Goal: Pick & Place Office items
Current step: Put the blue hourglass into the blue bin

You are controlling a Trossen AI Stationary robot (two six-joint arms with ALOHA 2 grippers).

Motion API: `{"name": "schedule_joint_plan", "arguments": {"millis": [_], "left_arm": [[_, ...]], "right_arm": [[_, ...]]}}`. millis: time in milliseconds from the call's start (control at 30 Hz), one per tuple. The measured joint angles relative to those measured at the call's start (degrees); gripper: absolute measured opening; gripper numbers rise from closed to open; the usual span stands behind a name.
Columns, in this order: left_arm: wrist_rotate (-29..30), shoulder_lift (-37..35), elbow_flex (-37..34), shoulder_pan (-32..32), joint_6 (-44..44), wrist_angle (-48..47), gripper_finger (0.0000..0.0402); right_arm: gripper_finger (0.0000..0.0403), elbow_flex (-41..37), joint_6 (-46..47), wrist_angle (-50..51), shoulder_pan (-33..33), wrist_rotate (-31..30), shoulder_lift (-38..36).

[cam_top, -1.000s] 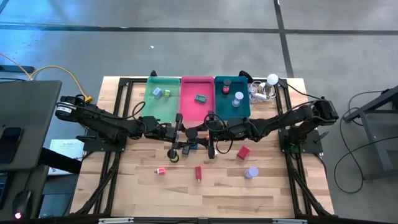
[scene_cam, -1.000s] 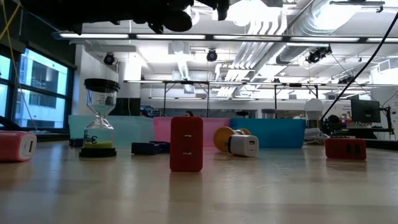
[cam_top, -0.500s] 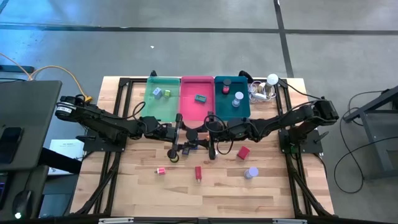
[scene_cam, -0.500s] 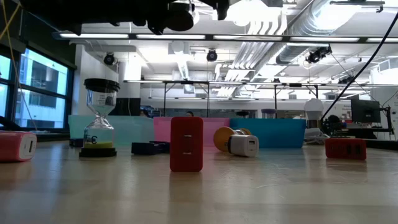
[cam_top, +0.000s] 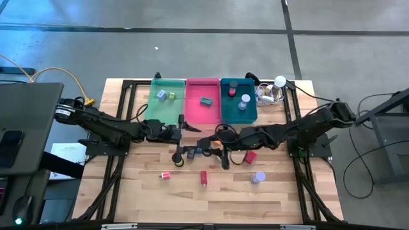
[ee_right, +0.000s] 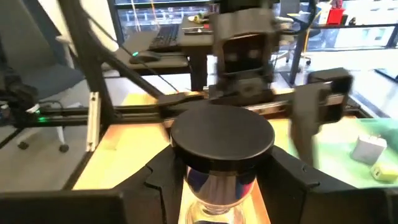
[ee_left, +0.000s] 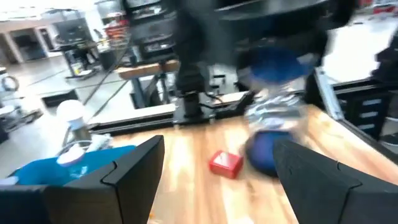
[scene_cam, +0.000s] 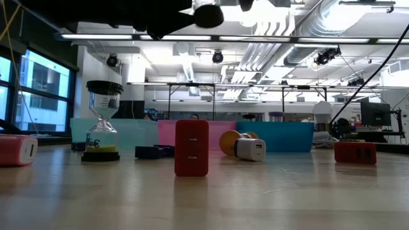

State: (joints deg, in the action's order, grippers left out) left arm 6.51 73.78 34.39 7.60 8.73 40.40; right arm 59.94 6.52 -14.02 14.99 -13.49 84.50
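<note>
Between right claw (ee_right: 214,180) fingers: glass hourglass (ee_right: 221,152), round black cap.

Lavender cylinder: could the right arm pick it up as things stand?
Probably not yet: the right gripper is shut on a black-capped item, though the lavender cylinder lies unobstructed close by.

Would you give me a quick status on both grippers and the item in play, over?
Left gripper open, empty. Right gripper shut on sand timer, above mid-table. Red block close by.
</note>
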Motion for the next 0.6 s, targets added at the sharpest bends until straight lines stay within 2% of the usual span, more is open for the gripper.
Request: {"name": "schedule_joint_plan", "arguments": {"millis": [100, 233, 433, 600], "left_arm": [[0.4, -1.6, 0.0, 0.0, 0.0, -2.6, 0.0289], [0.1, -3.6, 0.0, -0.1, -0.4, -5.6, 0.0289], [0.0, -4.4, 0.0, -0.1, -1.1, -8.0, 0.0289], [-0.1, -4.4, 0.0, -0.1, -1.3, -10.1, 0.0289]], "right_arm": [[0.0155, 0.0, -0.1, 3.0, 1.6, -2.0, -3.5], [0.0157, 0.0, -0.1, 11.3, 3.2, -8.8, -9.1], [0.0155, 0.0, 1.2, 22.1, 2.3, -17.6, -14.8], [0.0161, 0.0, 2.1, 28.3, -1.6, -18.0, -15.1]]}}
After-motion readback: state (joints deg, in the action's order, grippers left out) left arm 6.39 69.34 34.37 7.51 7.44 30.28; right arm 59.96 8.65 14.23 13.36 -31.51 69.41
